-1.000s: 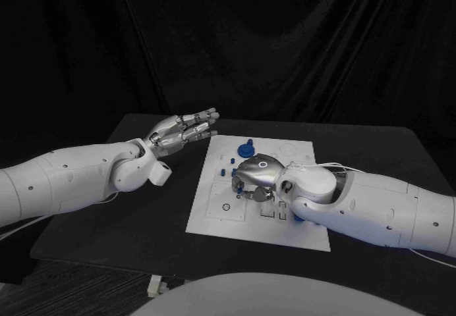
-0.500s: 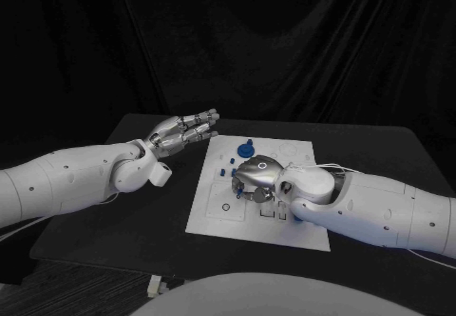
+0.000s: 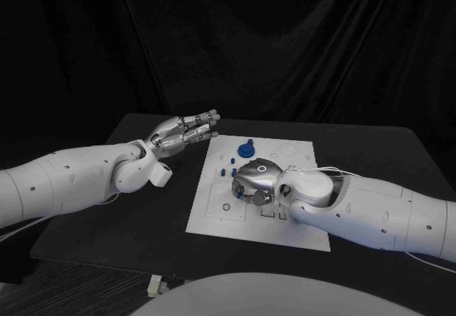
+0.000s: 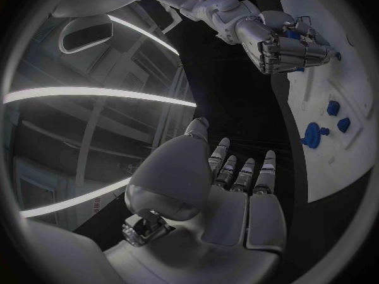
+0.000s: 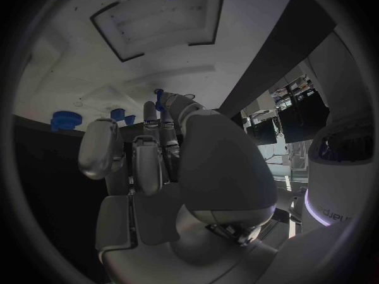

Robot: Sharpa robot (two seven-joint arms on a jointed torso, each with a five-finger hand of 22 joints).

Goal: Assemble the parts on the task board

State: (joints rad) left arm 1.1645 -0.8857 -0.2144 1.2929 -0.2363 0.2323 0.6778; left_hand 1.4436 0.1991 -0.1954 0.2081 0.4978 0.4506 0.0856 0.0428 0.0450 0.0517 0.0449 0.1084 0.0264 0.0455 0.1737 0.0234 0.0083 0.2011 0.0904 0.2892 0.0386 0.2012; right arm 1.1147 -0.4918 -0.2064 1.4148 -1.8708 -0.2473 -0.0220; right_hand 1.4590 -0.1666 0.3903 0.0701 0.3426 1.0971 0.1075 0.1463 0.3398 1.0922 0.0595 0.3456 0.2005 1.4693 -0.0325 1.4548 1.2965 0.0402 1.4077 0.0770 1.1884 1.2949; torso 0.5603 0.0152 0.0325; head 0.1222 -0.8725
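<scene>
The right robot hand is curling its fingers around a small blue part while settling lower over the task board, suggesting insertion; the left robot hand is hovering open beside the surface

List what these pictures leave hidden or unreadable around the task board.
- Head view: the right hand covers the middle of the task board; what its fingers hold, if anything, is hidden.
- Right wrist view: its own palm blocks the fingertips; only a small blue part peeks out.
- Head view: part of the board's right edge lies under the right arm.
</scene>
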